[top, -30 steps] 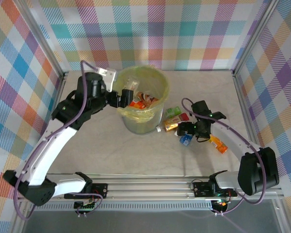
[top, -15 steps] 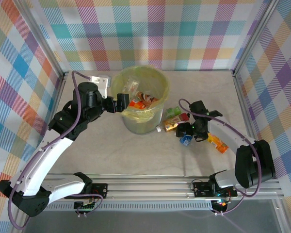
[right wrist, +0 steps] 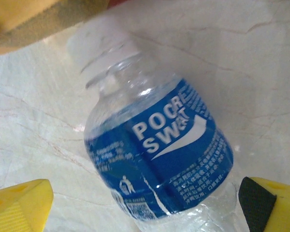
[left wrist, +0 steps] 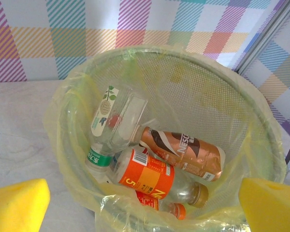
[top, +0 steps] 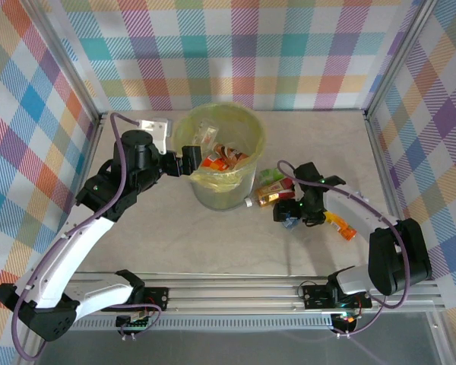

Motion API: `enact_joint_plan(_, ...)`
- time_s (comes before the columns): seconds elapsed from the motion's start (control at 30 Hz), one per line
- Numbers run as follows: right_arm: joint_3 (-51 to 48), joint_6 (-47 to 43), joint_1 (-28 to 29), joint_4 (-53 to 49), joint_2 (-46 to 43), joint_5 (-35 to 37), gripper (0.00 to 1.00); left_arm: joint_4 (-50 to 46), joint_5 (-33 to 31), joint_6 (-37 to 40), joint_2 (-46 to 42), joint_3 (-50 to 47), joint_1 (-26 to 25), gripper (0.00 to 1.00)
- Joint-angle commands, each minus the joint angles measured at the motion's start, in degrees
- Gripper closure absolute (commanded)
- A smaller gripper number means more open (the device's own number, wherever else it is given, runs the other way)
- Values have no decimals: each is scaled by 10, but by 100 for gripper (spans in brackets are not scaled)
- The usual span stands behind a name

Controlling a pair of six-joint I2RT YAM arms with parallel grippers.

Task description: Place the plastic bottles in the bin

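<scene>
Plastic bottle point(right wrist: 154, 154), clear, ribbed, blue-labelled, between spread right tool point(right wrist: 145, 203); left tool point(left wrist: 144, 203) spread.

Several bottles point(left wrist: 147, 176) lie in the bin point(top: 216, 195) (back centre), loose bottles point(top: 273, 196) just right of it.

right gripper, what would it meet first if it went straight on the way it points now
Likely the blue-labelled bottle lying on the table, centred between the right gripper's open fingers.

Overhead camera looks down; left wrist faces into bin point(left wrist: 208, 96), right wrist close over bottle point(right wrist: 154, 145).
</scene>
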Motion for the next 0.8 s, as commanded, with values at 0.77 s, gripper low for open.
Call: enact_joint_plan(0.77, -60, 74, 49, 28, 38, 28, 21, 24, -17, -16, -7, -8, -4, 0)
